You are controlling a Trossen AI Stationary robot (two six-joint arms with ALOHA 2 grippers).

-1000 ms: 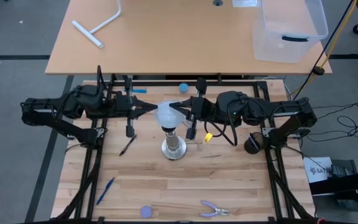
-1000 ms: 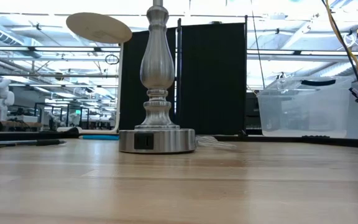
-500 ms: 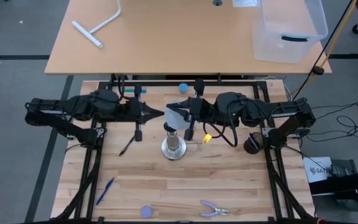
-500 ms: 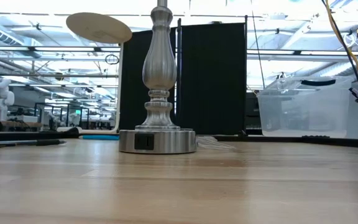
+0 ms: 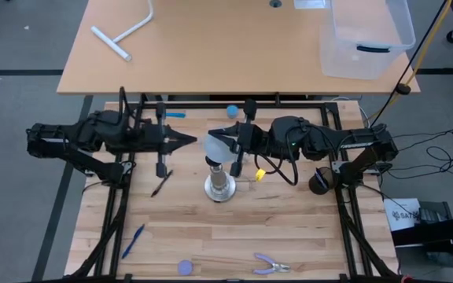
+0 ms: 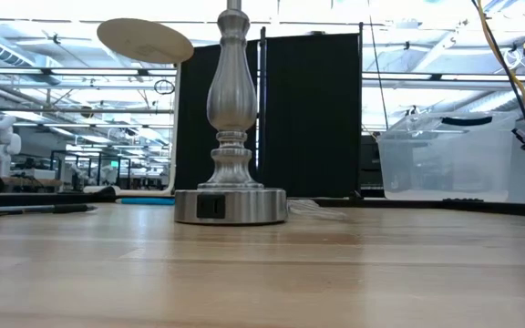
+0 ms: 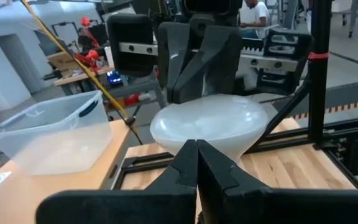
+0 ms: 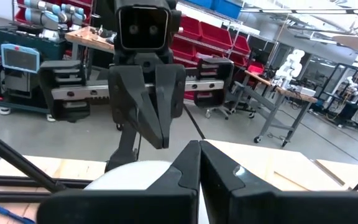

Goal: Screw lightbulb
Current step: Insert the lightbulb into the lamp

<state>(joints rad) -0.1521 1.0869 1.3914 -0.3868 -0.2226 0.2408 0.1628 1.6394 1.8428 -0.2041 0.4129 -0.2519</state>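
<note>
The white lightbulb (image 5: 215,146) sits globe up on top of the silver lamp stand (image 5: 220,187), whose stem and round base (image 6: 231,205) fill the low view. Its neck is hidden behind my own fingers in the left wrist view, where the globe (image 7: 210,123) shows. My left gripper (image 5: 194,140) is shut, level, its tip just left of the globe. My right gripper (image 5: 235,144) is shut, level, at the globe's right side. My left gripper points level at the globe's left side from the table's left; I cannot tell whether its tip touches. My right gripper lays its shut fingertips (image 7: 196,74) against the globe's right side (image 7: 199,99), coming level from the table's right. The bulb leans toward the right on the stand.
On the wooden table lie a blue ball (image 5: 232,111), a black pen (image 5: 161,183), a blue pen (image 5: 133,240), a purple disc (image 5: 184,267), pliers (image 5: 271,265) and a small yellow piece (image 5: 263,174). A clear bin (image 5: 366,35) and a white pipe (image 5: 124,35) lie on the far table.
My left gripper, shut throughout, went toward the table's right up against the bulb's left side, then drew back toward the left to about where it began. The bulb looked pushed askew at the half-way moment and still leans toward the right on the stand now.
</note>
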